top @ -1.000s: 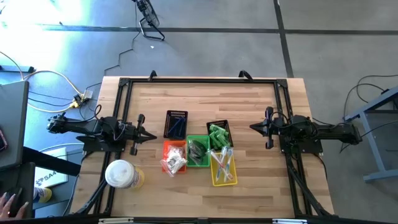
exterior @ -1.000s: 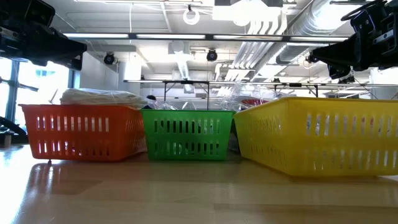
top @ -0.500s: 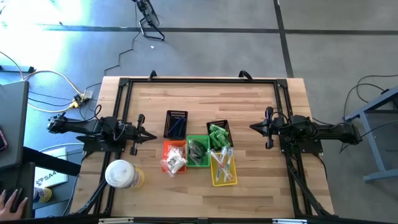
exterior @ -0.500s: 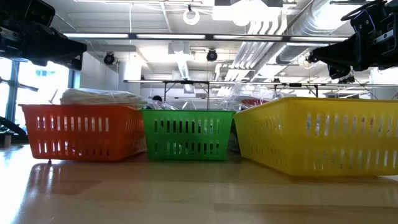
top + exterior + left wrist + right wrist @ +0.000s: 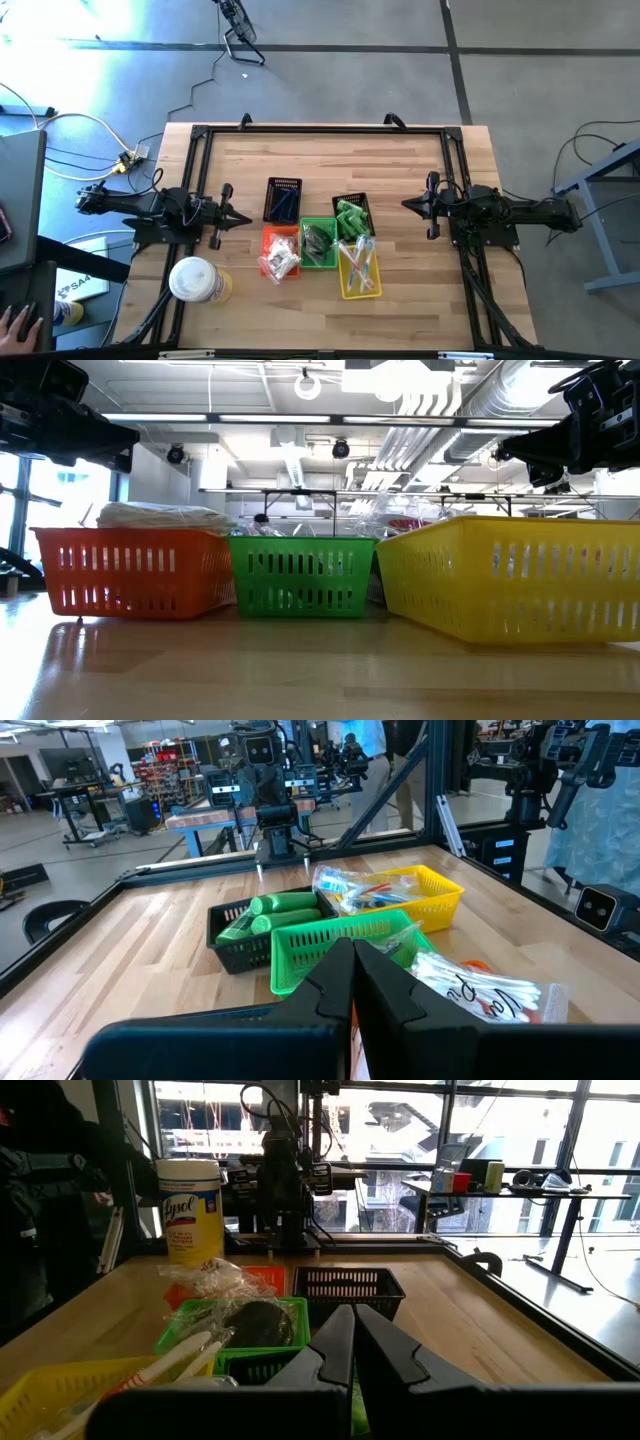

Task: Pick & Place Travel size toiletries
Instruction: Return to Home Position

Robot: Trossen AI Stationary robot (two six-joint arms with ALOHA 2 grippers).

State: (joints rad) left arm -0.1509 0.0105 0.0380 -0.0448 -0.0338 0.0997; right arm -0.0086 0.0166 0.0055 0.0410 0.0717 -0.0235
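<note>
While green bottles (image 5: 350,220) sit in the black basket (image 5: 353,198) mid-frame, left gripper (image 5: 245,219) mid-left and right gripper (image 5: 405,205) mid-right are clenched, empty.

Five baskets (image 5: 284,183) huddle on the table (image 5: 320,160) (toiletries (image 5: 350,218) inside them); a round container (image 5: 193,279) stands to their left.

left gripper (image 5: 351,950) fingers pressed together; green tubes (image 5: 283,906) lying in black basket (image 5: 238,949) beside green basket (image 5: 322,960).

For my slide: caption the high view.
Left gripper and right gripper parked aside, fingers shut; five toiletry baskets cluster between them.
</note>
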